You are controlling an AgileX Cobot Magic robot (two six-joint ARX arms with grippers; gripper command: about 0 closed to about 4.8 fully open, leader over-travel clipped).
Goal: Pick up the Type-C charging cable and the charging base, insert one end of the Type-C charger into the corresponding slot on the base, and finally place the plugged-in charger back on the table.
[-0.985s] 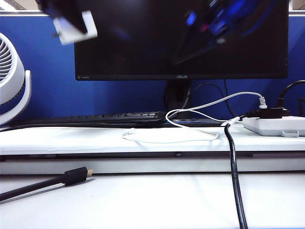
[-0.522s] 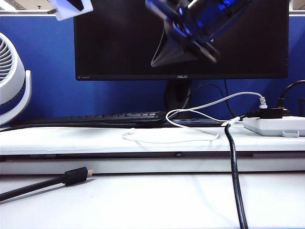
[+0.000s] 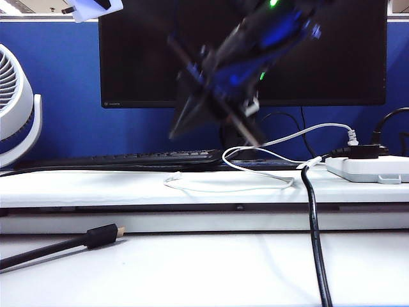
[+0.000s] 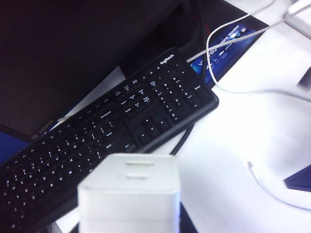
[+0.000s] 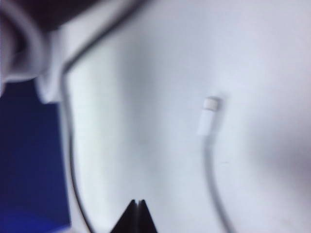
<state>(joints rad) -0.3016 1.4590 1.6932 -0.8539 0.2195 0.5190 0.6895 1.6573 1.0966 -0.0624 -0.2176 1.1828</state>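
Observation:
The charging base (image 3: 96, 9), a small white block, hangs at the top left of the exterior view with my left gripper (image 3: 97, 4) shut on it. In the left wrist view the base (image 4: 130, 194) fills the foreground and hides the jaws. The Type-C charging cable (image 3: 223, 188) lies looped on the table's raised ledge (image 3: 96, 185). Its small white plug end (image 5: 209, 116) rests on the white surface ahead of my right gripper (image 5: 137, 203), which is shut and holds nothing. In the exterior view my right gripper (image 3: 176, 131) is blurred and points down to the left, in front of the monitor.
A black monitor (image 3: 147, 57) and black keyboard (image 4: 112, 116) stand at the back. A white fan (image 3: 16, 105) is at the left, a white power strip (image 3: 367, 167) at the right. A thick black cord (image 3: 314, 236) and a black gold-tipped cable (image 3: 77, 242) cross the lower table.
My right arm has swung down and leftward from the top right, rolling its wrist, to hang before the monitor. My left gripper has lifted the base to the top edge.

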